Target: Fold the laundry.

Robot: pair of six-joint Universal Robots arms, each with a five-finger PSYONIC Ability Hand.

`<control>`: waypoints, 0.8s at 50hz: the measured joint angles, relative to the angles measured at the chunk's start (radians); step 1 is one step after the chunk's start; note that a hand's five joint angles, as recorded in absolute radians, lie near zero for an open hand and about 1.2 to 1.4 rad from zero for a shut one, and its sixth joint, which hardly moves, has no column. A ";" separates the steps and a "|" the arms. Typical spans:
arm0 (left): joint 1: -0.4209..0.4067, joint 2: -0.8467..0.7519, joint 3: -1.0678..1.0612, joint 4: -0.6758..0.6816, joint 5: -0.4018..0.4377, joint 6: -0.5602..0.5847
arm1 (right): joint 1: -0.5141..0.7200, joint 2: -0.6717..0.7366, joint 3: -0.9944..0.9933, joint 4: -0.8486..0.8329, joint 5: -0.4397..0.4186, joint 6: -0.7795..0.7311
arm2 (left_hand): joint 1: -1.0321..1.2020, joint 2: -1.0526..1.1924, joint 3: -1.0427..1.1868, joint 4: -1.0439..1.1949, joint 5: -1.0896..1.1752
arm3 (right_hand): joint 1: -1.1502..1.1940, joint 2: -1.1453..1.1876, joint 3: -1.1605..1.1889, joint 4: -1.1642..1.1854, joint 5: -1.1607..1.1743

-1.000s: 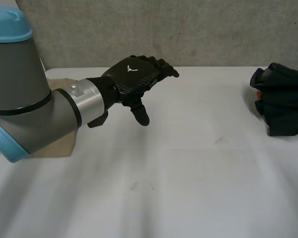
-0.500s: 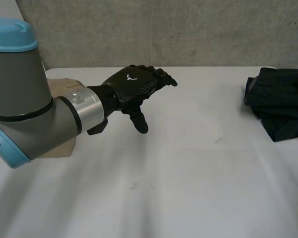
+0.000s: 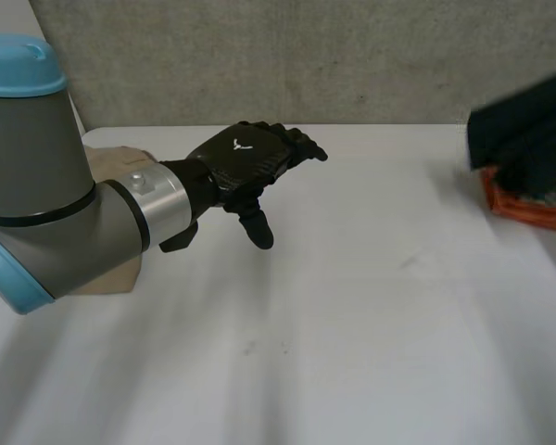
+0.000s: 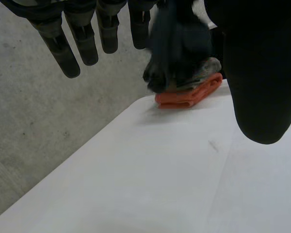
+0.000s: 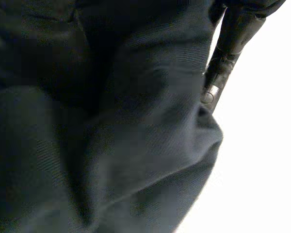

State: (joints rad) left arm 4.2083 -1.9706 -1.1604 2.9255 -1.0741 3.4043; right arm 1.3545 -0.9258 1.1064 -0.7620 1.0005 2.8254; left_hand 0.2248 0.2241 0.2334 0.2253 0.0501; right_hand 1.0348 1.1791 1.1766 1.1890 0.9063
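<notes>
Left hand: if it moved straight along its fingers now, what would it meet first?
Probably the dark garment above the orange folded cloth. Bare table lies between, though depth is unclear.

Soft, even light fills the room. The white surface [image 3: 371, 324] glares to blank white at the right wrist view's right; the dark cloth [image 5: 87, 121] reads dim.

text: none readable | sign: small white emblem [image 3: 240, 144] on back of left hand [image 3: 250, 159]
</notes>
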 measured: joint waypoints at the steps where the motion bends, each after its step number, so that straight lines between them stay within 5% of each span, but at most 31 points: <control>1: 0.000 0.001 0.001 0.000 0.000 0.000 | 0.000 0.001 -0.036 -0.012 0.030 0.053 | 0.000 0.000 0.000 0.000 0.000 | 0.003 0.000 0.000 0.001 0.017; 7: -0.001 0.008 0.003 0.000 -0.001 -0.002 | -0.003 0.059 -0.193 -0.047 0.142 0.209 | 0.000 0.000 0.000 0.000 0.000 | 0.004 0.000 0.000 0.001 0.056; 13: -0.001 0.013 -0.003 0.000 -0.001 -0.003 | -0.023 0.147 -0.231 -0.074 0.156 0.221 | 0.000 0.000 0.000 0.000 0.000 | 0.004 0.000 0.000 0.001 0.057; 26: 0.001 0.012 -0.037 0.015 0.000 -0.002 | -0.132 0.346 0.013 -0.291 0.003 0.204 | 0.000 0.000 0.000 0.000 0.003 | 0.004 0.000 0.000 0.003 0.076; 35: -0.001 0.015 -0.041 0.022 -0.001 -0.002 | -0.190 0.288 0.141 -0.318 -0.022 0.204 | 0.000 0.000 0.000 0.000 0.003 | -0.002 -0.013 -0.016 -0.016 0.074; 38: -0.003 0.019 -0.041 0.022 -0.001 -0.002 | -0.195 0.236 0.166 -0.285 -0.011 0.207 | 0.000 0.000 0.000 0.000 0.003 | -0.288 -0.344 -0.339 -0.323 -0.213; 39: -0.003 0.020 -0.041 0.022 -0.001 -0.002 | -0.196 0.206 0.177 -0.256 -0.002 0.210 | 0.000 0.000 0.000 0.000 0.003 | -0.640 -0.710 -0.675 -0.679 -0.566; 40: -0.003 0.021 -0.042 0.022 -0.001 -0.002 | -0.196 0.195 0.181 -0.244 0.002 0.211 | 0.000 0.000 0.000 0.000 0.003 | -0.685 -0.765 -0.732 -0.737 -0.623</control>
State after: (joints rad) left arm 4.2052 -1.9496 -1.2019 2.9473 -1.0754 3.4024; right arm 1.1588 -0.7311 1.2876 -1.0058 1.0021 3.0362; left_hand 0.2247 0.2241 0.2334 0.2253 0.0527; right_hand 0.3499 0.4143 0.4445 0.4521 0.2829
